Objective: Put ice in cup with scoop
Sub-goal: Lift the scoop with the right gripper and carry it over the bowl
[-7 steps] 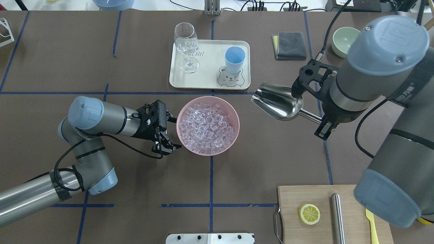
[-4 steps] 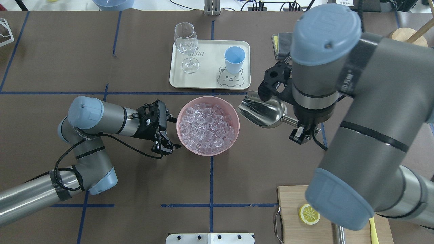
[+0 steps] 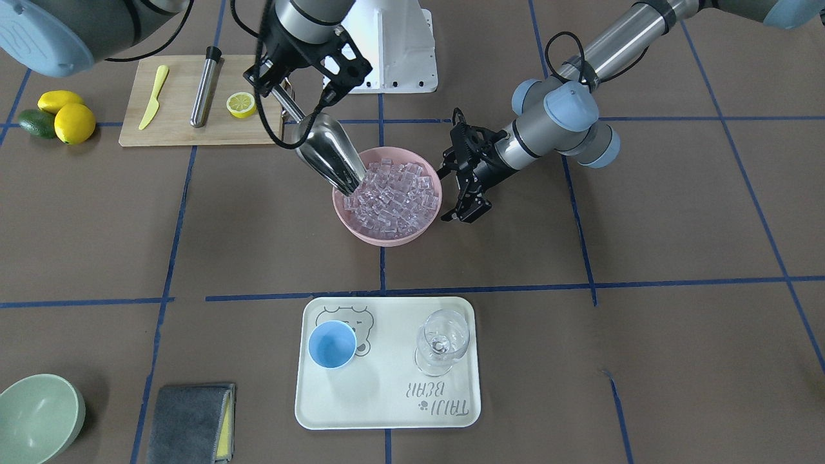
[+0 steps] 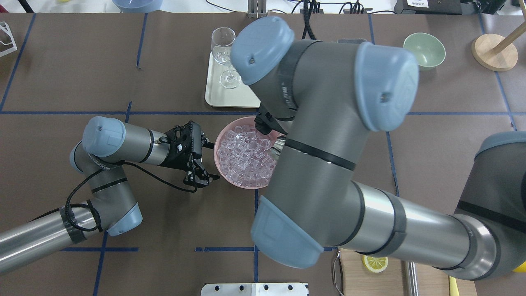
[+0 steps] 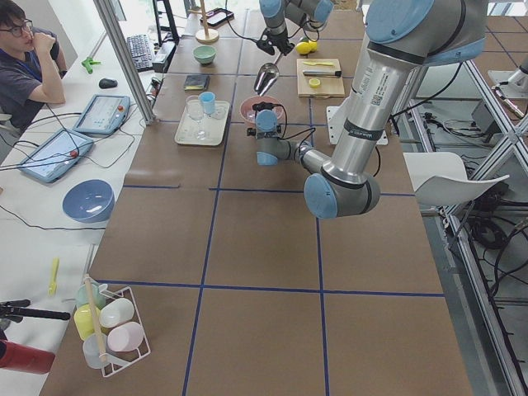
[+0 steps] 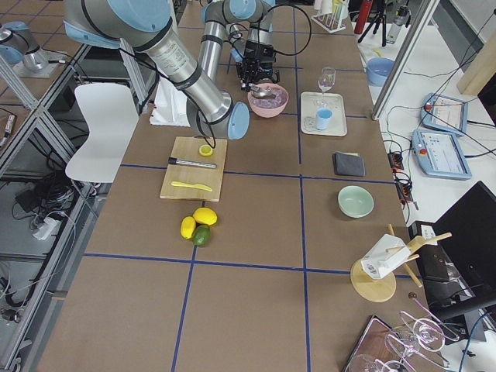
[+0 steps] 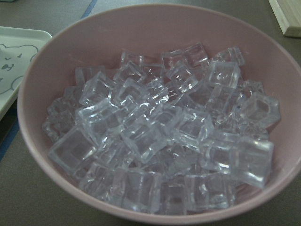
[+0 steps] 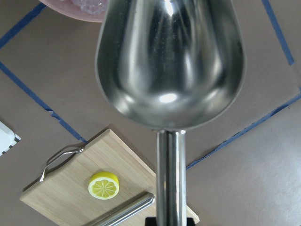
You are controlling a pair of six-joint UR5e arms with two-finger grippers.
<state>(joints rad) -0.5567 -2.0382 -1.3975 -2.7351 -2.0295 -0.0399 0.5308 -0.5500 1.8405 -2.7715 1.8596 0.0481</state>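
Note:
The ice [image 3: 396, 193] fills a pink bowl [image 3: 387, 240] at the table's middle; it also shows in the overhead view [image 4: 244, 154] and fills the left wrist view [image 7: 160, 132]. My right gripper [image 3: 281, 96] is shut on the thin handle of the steel scoop [image 3: 325, 154]. The scoop tilts down, with its front lip above the ice at the bowl's edge. Its trough [image 8: 171, 61] is empty. The light-blue cup [image 3: 332, 344] stands upright and empty on the white tray [image 3: 387, 399]. My left gripper [image 3: 465, 212] is open and empty, just beside the bowl's other side.
A clear stemmed glass [image 3: 441, 341] stands on the tray beside the cup. A wooden board [image 3: 174, 132] behind the bowl holds a steel cylinder [image 3: 205, 87], a yellow knife and a lemon slice [image 3: 241, 104]. A green bowl [image 3: 35, 419] and grey cloth [image 3: 187, 422] lie at the table's corner.
My right arm has swung left with the scoop, from beside the bowl to over it, and the scoop's lip is still above the ice. The left arm has not moved.

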